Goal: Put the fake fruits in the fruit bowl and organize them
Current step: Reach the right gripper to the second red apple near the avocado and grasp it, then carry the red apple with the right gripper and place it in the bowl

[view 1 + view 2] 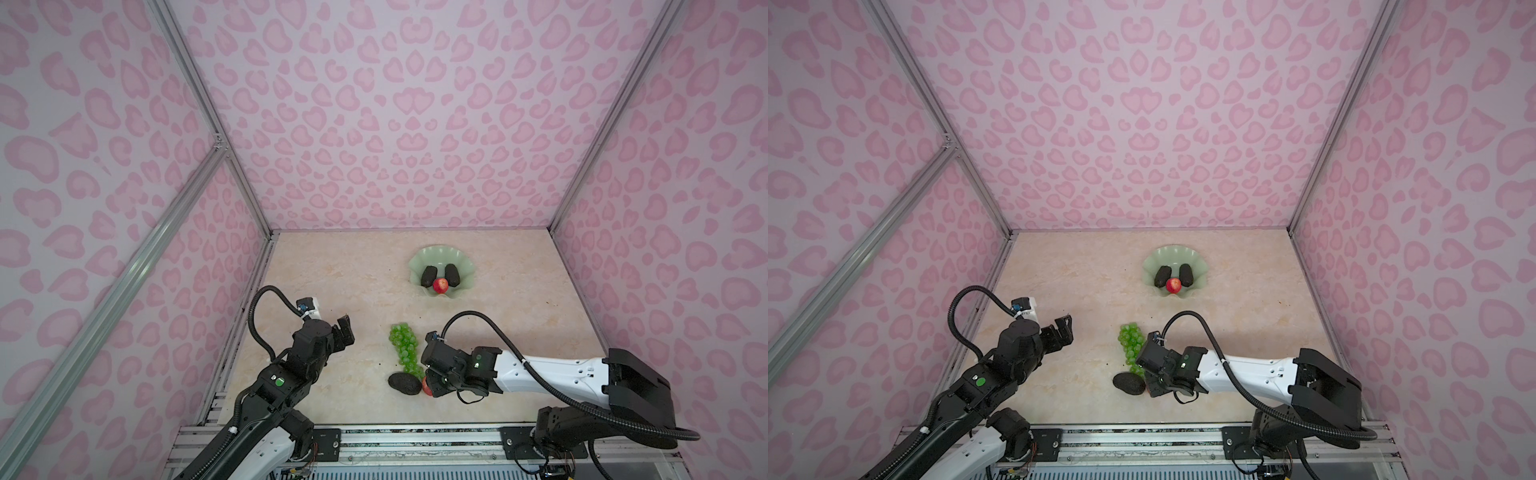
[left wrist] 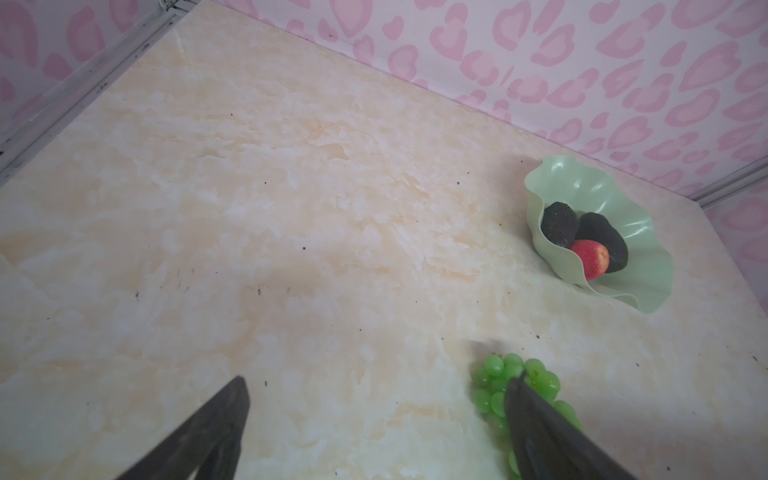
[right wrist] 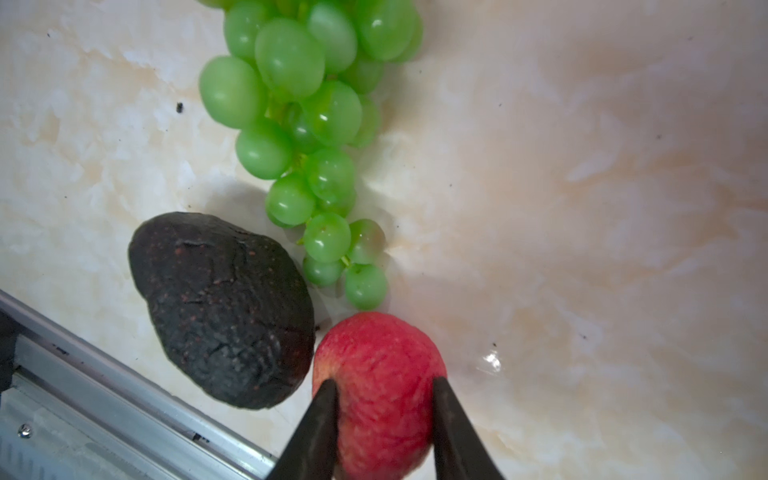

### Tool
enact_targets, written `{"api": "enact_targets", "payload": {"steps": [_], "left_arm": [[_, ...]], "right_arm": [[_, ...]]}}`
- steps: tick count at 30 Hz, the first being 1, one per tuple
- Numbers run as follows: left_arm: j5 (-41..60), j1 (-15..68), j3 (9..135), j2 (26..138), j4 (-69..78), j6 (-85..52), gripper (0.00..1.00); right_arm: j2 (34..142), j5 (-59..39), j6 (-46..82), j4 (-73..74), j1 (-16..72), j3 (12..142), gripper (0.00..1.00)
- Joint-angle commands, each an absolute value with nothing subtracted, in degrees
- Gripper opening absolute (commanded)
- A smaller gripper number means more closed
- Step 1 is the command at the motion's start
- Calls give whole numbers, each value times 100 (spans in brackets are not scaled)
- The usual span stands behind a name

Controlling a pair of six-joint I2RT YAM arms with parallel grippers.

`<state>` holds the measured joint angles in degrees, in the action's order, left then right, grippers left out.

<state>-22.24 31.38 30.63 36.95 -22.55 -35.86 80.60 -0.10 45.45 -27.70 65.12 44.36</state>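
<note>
Apple (image 3: 376,357) sits pinched inside right tool (image 3: 384,381), just beside avocado (image 3: 224,307)

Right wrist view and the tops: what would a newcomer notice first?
The right gripper is closed around a red apple at the near edge of the table, with a dark avocado and the green grapes close beside it. Farther back, the mint fruit bowl already holds two avocados and a second apple. The left gripper hangs open, left of the grapes.
</note>
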Motion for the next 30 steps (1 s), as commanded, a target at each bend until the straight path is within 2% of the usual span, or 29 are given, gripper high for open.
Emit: {"api": "enact_targets", "payload": {"steps": [1,7,15,23,30], "left_arm": [[-2263,3132,3043,3668,-2233,-3599,97],[-2278,3132,3066,3668,-2241,-3560,97],[-2242,3133,3136,3648,-2250,-3507,97],[-2242,3130,3145,3551,-2284,-3507,97],[-2250,3129,3136,3429,-2351,-3550,97]], "right_arm": [[7984,200,4562,-2938,6513,4448,25],[7468,404,4279,-3392,6222,4702,15],[7152,860,3208,-3091,4921,5481,12],[8419,-70,2713,-1498,3290,6535,11],[10326,-628,2450,-1365,2522,7981,10]]}}
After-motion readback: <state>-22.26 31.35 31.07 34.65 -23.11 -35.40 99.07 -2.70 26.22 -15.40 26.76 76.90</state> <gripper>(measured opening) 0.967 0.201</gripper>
